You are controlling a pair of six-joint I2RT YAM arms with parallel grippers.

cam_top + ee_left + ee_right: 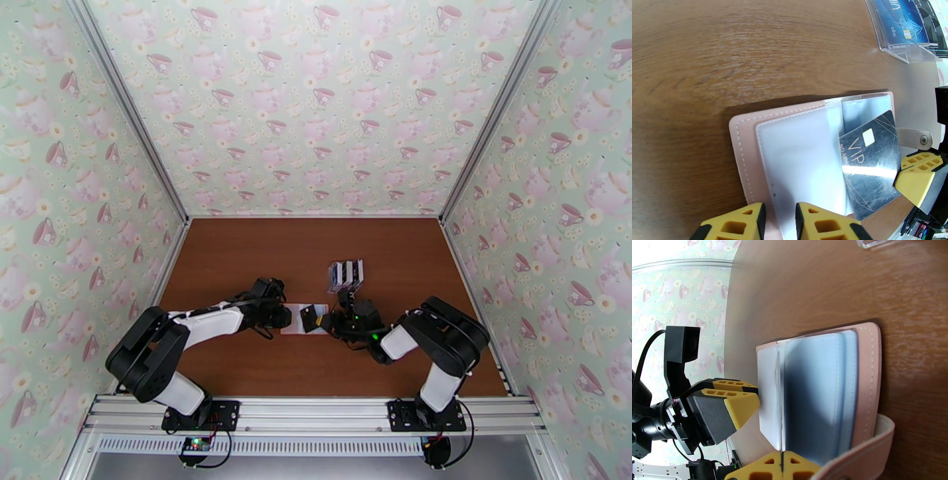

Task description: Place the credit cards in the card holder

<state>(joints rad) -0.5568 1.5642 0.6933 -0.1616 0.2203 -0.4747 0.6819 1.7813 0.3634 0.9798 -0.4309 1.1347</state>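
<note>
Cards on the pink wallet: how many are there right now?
1: a black VIP card slanted over the open pink wallet, pinched by the right gripper. Other cards stand in the clear rack, some possibly hidden.

Pink card holder [740, 158] lying open flat, black VIP credit card [869, 165] tilted across it

In the left wrist view the clear card rack [908, 49] is cut off by the top and right edges, and the near edge of the card holder [742, 158] is lost below the frame. One edge of the black card [869, 165] is covered by the right fingers [914, 181]. Whether the pocket sheet [802, 165] is pinched by the left fingers [821, 223] cannot be told.
</note>
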